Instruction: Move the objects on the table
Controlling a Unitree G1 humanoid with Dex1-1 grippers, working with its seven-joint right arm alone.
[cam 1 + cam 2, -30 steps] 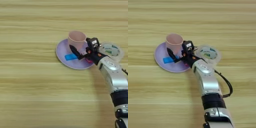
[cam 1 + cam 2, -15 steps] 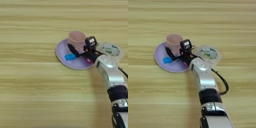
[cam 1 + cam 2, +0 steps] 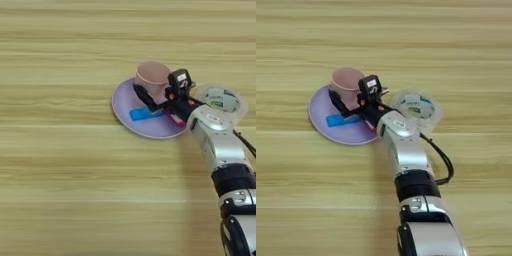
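A lilac plate (image 3: 122,107) lies right of the table's (image 3: 55,165) middle. On it stands a pale pink cup (image 3: 151,75), upright at the plate's far side. A flat blue block (image 3: 142,114) lies in front of the cup. My right gripper (image 3: 145,97) reaches in from the right, low over the plate, between the cup's near wall and the blue block. A red-and-white box (image 3: 176,119) shows only as a sliver under the gripper at the plate's right rim. In the right eye view the gripper (image 3: 340,104) sits just below the cup (image 3: 347,79).
A clear round tub (image 3: 220,99) with a green-and-white label lies on the table just right of the plate, behind my silver forearm (image 3: 217,137). A black cable (image 3: 442,160) loops off the forearm's right side.
The gripper has crept a little left and farther over the plate, closer to the cup's near wall. Cup, block and plate have stayed put.
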